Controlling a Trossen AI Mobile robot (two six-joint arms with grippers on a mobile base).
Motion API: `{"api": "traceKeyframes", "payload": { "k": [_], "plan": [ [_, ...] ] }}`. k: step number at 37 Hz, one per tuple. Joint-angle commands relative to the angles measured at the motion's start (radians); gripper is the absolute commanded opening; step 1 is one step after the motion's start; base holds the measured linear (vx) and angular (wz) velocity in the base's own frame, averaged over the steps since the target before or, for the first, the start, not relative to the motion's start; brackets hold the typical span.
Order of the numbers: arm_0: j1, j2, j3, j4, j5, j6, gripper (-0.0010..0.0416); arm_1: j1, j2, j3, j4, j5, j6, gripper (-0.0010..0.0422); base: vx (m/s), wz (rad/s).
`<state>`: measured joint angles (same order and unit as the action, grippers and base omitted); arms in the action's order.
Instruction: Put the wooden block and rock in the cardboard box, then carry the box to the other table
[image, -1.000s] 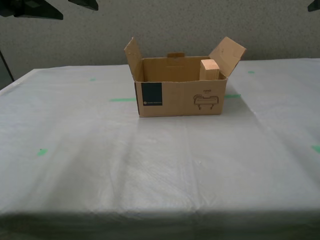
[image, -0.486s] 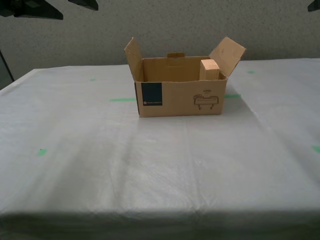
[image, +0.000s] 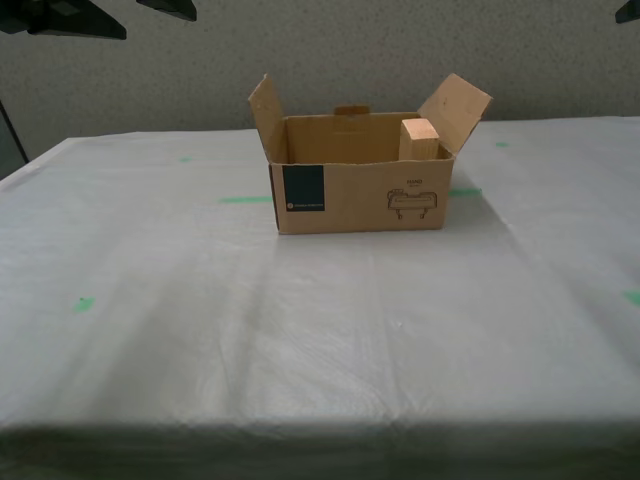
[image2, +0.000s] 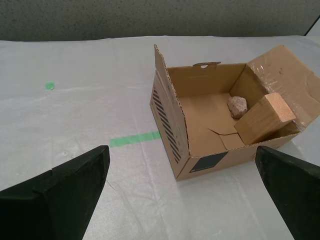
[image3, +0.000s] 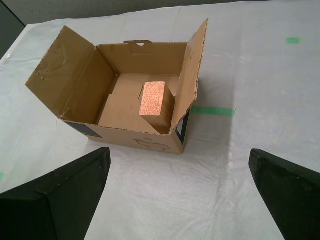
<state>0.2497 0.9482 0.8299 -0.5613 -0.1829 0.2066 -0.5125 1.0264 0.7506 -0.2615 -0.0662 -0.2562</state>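
The cardboard box (image: 358, 178) stands on the table (image: 300, 330), nearer its far edge. Inside lean the wooden block (image2: 264, 118) and the rock (image2: 238, 106). My first hand (image3: 182, 192) and my second hand (image2: 182, 192) hover released, empty.

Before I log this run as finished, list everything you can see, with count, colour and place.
cardboard box: one, brown, flaps open, on the table.
wooden block: one, pale tan, leaning inside the box.
rock: one, pinkish-beige, on the box floor beside the block.
table: one, wrinkled white sheet.
tape marks: several, green, on the sheet.
my first gripper: open, empty, apart from the box.
my second gripper: open, empty, apart from the box.
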Motion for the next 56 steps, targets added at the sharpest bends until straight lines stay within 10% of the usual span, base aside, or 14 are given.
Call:
{"api": "traceKeyframes", "payload": {
  "k": [1, 56],
  "plan": [
    [0.000, 0.000, 0.001, 0.001, 0.004, 0.003, 0.0387, 0.000, 0.000, 0.001, 0.002, -0.002, 0.002, 0.0400, 0.000, 0.000],
    [0.000, 0.000, 0.001, 0.001, 0.004, 0.003, 0.0387, 0.000, 0.000, 0.001, 0.002, -0.001, 0.002, 0.0400, 0.000, 0.000]
  ]
}}
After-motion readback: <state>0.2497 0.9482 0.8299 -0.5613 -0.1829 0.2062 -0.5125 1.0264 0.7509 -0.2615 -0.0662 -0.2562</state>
